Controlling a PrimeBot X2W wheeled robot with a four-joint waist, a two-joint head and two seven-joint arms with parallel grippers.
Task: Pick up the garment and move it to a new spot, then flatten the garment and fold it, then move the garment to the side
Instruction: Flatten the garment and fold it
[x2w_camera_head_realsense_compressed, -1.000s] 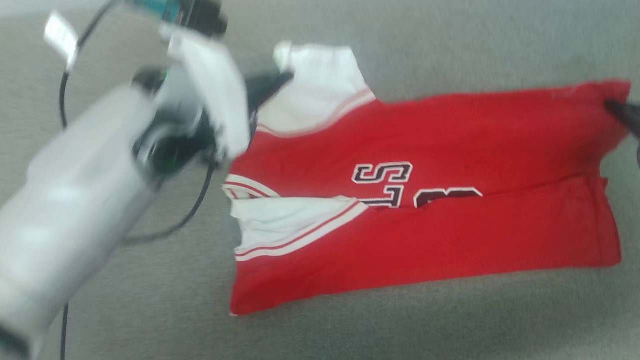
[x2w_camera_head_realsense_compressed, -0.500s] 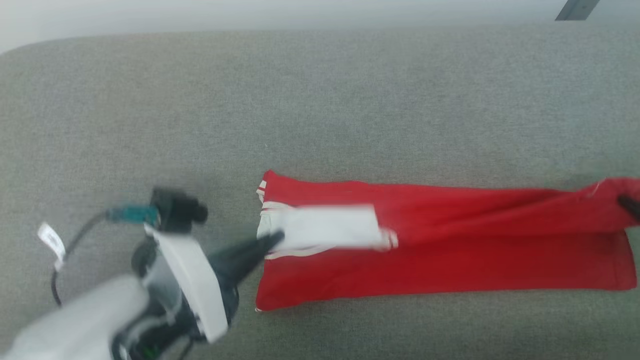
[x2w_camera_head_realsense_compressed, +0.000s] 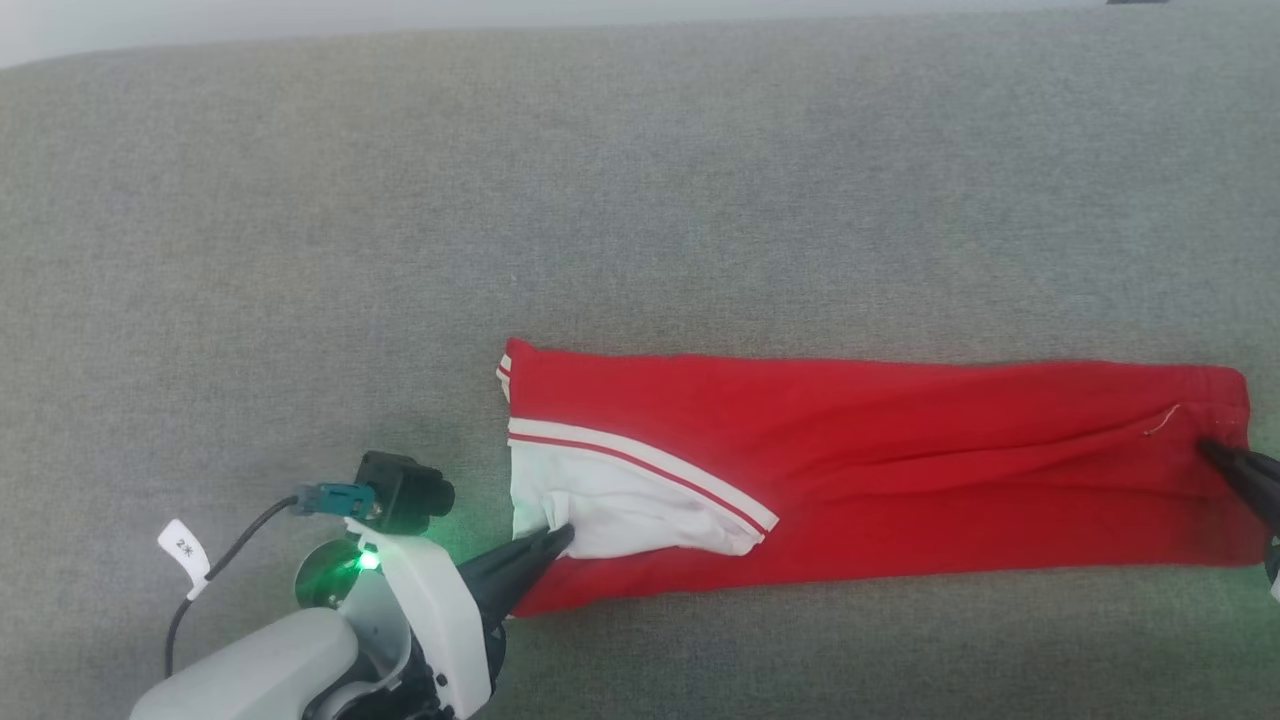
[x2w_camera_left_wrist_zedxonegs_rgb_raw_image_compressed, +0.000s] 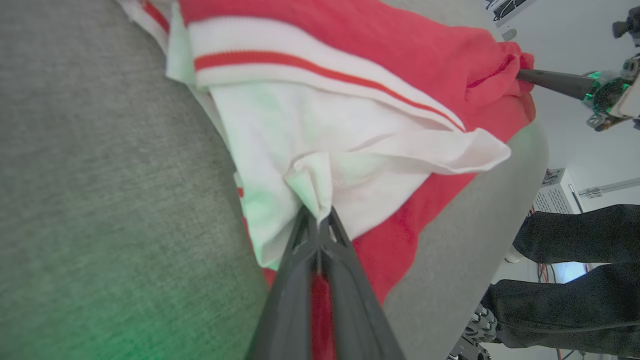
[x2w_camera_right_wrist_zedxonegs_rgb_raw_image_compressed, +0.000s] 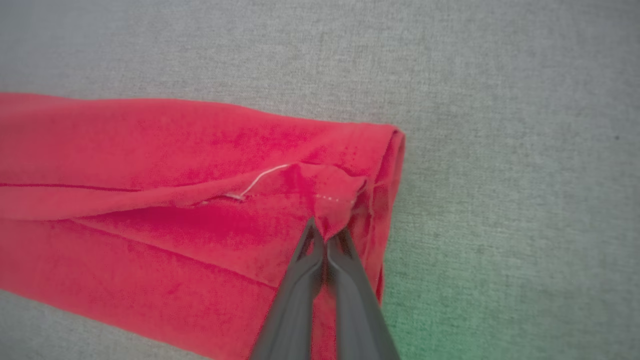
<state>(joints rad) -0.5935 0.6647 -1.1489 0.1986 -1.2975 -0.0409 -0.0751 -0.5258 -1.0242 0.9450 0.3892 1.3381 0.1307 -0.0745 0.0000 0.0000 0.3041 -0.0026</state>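
Red garment, long axis left-right, white sleeve end pinched by left hand, hem end by right hand.

Jaws tight on white fold of garment.

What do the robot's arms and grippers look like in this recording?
Left arm: a pale grey forearm, a white wrist shell, a green light, and a small black camera with a teal plug and a black cable bearing a white tag. The left gripper and right gripper have long, dark, tapering, slotted fingers.
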